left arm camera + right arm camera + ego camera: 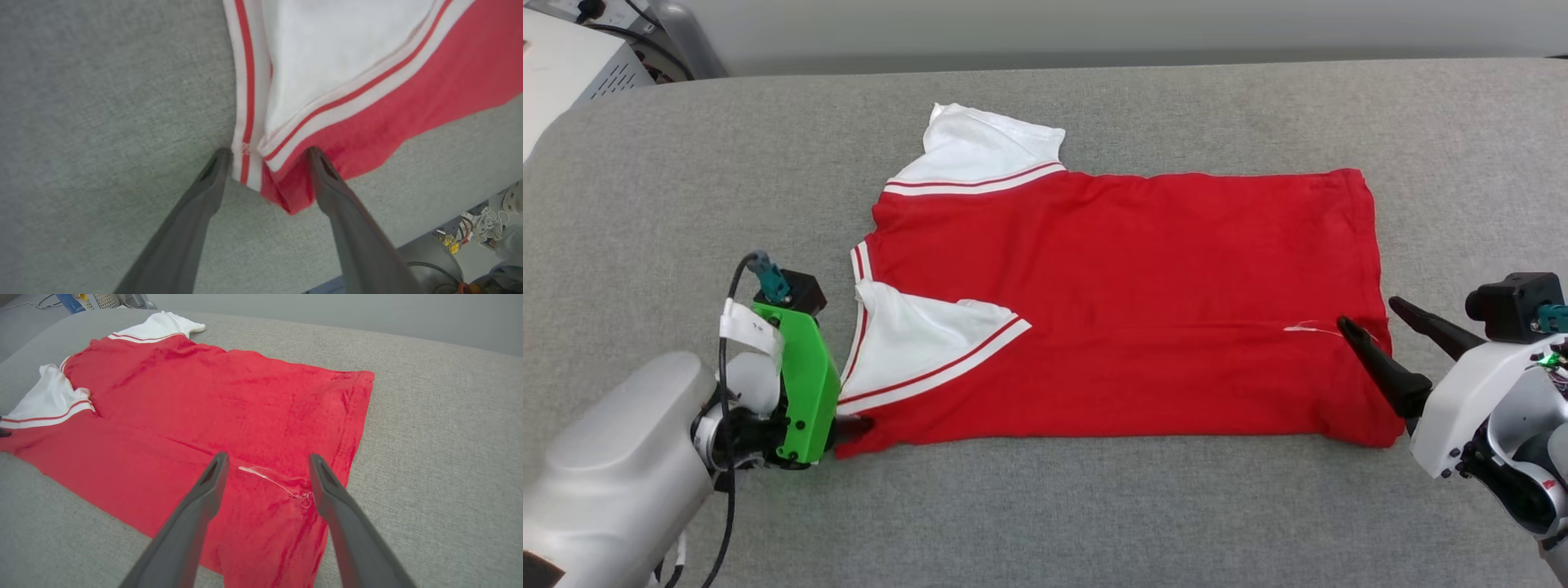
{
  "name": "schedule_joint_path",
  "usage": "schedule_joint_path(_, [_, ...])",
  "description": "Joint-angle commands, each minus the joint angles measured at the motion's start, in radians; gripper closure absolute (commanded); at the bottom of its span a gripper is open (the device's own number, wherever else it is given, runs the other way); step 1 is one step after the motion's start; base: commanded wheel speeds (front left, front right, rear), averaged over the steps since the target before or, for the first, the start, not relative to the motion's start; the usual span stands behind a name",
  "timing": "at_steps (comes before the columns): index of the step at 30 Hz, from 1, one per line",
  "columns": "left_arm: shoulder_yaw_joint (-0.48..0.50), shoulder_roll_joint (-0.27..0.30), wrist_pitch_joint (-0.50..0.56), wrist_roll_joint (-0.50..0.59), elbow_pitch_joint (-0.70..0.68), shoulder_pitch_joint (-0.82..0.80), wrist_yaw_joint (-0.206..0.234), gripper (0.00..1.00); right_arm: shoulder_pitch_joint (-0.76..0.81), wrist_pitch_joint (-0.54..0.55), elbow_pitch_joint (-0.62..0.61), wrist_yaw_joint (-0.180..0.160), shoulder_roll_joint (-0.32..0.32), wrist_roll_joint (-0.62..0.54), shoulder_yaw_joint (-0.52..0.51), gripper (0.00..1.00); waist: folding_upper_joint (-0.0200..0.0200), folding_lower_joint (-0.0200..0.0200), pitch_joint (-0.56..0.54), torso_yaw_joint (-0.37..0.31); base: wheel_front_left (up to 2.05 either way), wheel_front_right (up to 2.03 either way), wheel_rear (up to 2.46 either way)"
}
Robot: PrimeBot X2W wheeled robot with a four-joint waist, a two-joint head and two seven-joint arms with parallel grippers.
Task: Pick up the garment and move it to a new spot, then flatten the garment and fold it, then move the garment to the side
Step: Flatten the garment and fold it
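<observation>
Fingers spread wide, the left gripper (854, 425) straddles the sleeve-end corner of the red jersey (1127, 310), which lies flat in the middle of the grey surface (1094, 506). The right gripper (1369, 313), fingers equally wide and empty, hangs over its hem.

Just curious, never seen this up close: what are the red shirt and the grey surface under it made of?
Red shirt: looks like soft knit cloth, matte, maybe slightly napped; it creases and shows brushed streaks. Grey surface: seems a woven fabric cover, matte, with a fine flecked weave; what lies beneath is hidden.
</observation>
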Motion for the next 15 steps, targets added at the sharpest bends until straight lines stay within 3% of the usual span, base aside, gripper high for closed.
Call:
schedule_joint_path(1, [-0.012, -0.015, 0.0, -0.002, 0.021, 0.018, -0.001, 0.0, -0.008, 0.004, 0.005, -0.001, 0.006, 0.005, 0.004, 0.0, 0.0059, 0.0, 0.004, -0.006, 0.0, 0.0, 0.0])
schedule_joint_path(6, [-0.052, -0.038, -0.002, 0.005, 0.085, 0.045, -0.002, 0.0, -0.024, -0.002, 0.02, -0.001, 0.008, 0.013, 0.019, 0.0, 0.0059, 0.0, 0.006, -0.015, 0.0, 0.0, 0.0])
schedule_joint_path(7, [-0.057, -0.04, -0.005, 0.004, 0.091, 0.047, -0.002, 0.11, -0.027, -0.003, 0.023, -0.001, 0.006, 0.015, 0.022, 0.0, 0.0059, 0.0, 0.004, -0.016, 0.0, 0.0, 0.0])
schedule_joint_path(8, [-0.066, -0.039, -0.012, 0.009, 0.092, 0.048, -0.002, 0.65, -0.033, -0.005, 0.024, -0.001, 0.002, 0.015, 0.024, 0.0, 0.0059, 0.0, 0.002, -0.017, 0.0, 0.0, 0.0])
schedule_joint_path(9, [-0.071, -0.037, -0.021, 0.008, 0.091, 0.048, -0.002, 1.0, -0.039, -0.006, 0.025, -0.001, -0.003, 0.012, 0.027, 0.0, 0.0059, 0.0, -0.002, -0.017, 0.0, 0.0, 0.0])
schedule_joint_path(15, [-0.093, -0.011, -0.099, 0.013, 0.041, 0.042, -0.003, 1.0, -0.081, 0.055, 0.005, -0.001, -0.049, -0.003, 0.045, 0.0, 0.0059, 0.0, -0.032, -0.015, 0.0, 0.0, 0.0])
